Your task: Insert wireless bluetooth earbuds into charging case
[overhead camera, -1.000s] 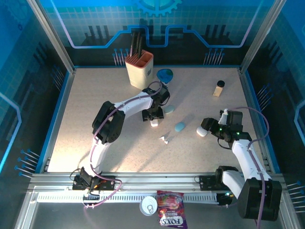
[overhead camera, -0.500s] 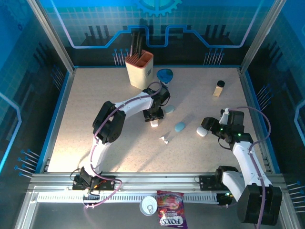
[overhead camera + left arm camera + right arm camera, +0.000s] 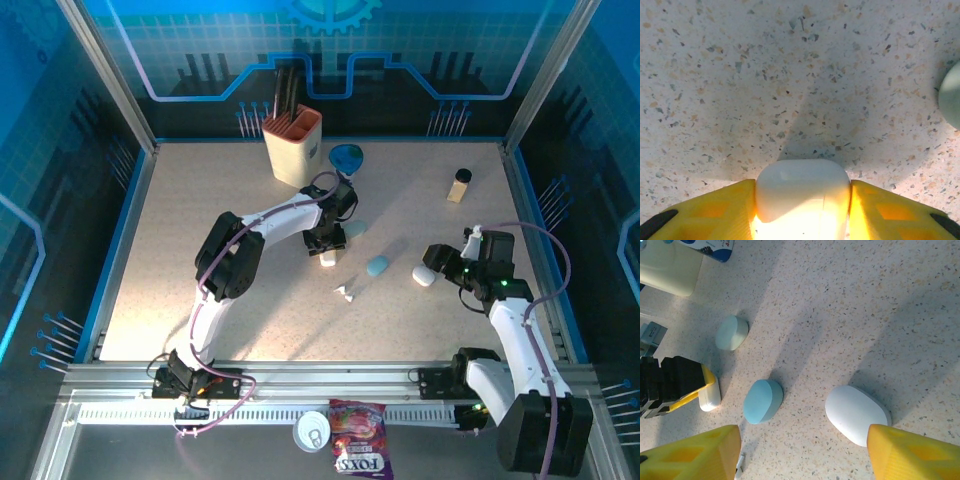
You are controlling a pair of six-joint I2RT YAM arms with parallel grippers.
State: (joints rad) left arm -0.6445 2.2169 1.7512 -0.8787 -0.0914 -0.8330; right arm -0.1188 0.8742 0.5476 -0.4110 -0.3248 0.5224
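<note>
A white charging case (image 3: 802,192) rests on the speckled table, with my left gripper (image 3: 803,200) shut on it from both sides; from above the case (image 3: 327,257) sits under that gripper (image 3: 326,247). Two tiny white earbuds (image 3: 345,291) lie just in front of it, one at my right wrist view's lower edge (image 3: 740,462). A blue case (image 3: 762,400), a pale teal case (image 3: 731,332) and a second white case (image 3: 857,414) lie closed on the table. My right gripper (image 3: 805,455) hangs open above the table, its right finger (image 3: 915,455) by the second white case.
A cream utensil holder (image 3: 292,145) and a blue round object (image 3: 347,157) stand at the back. A small black-capped bottle (image 3: 459,185) is at the back right. A candy bag (image 3: 357,450) and a can (image 3: 312,430) lie beyond the front rail.
My right wrist has risen slightly. The left gripper and the white case in it have barely moved.
</note>
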